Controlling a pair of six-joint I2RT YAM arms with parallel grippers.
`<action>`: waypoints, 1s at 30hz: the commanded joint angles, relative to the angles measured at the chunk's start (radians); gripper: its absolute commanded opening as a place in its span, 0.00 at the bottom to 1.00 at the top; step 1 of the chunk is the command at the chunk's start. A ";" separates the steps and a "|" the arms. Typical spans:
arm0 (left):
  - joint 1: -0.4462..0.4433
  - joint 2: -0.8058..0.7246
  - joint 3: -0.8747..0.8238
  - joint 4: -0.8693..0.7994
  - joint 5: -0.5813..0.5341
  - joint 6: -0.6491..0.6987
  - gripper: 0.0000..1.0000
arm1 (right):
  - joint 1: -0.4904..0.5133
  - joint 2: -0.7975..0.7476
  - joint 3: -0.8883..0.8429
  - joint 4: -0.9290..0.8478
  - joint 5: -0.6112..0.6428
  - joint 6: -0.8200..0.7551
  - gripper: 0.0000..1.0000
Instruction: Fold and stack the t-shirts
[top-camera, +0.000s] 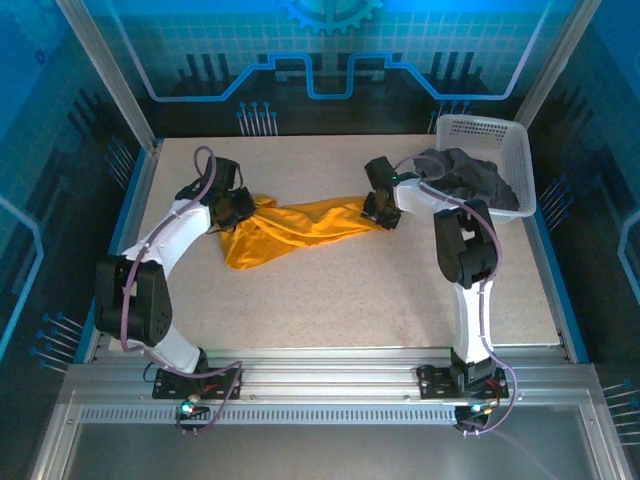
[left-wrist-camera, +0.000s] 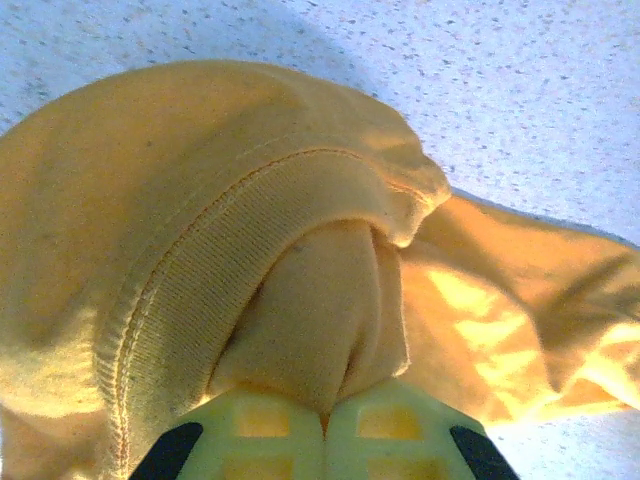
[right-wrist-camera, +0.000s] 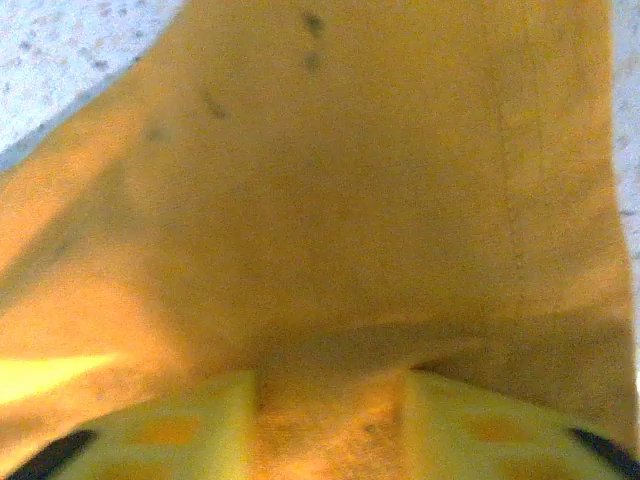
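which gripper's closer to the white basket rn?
Right. The right gripper is just left of the basket, closing on one end of the orange t-shirt; the left gripper holds the opposite end.

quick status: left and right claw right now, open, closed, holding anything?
Left claw: closed, pinching a fold of the orange shirt near its ribbed collar.
Right claw: still partly open, closing on the same shirt's other end, fabric filling the gap.

no legible text, no labels or brands, no numbers or signs
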 joint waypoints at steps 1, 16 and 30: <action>0.018 -0.033 -0.005 0.047 0.127 -0.047 0.00 | -0.003 0.007 0.032 -0.035 -0.023 0.048 0.25; 0.098 0.064 0.245 0.141 0.215 -0.213 0.00 | -0.027 -0.124 0.362 -0.148 0.016 -0.057 0.00; 0.263 0.165 0.755 0.290 0.313 -0.424 0.02 | -0.120 -0.070 1.010 -0.231 -0.007 -0.078 0.00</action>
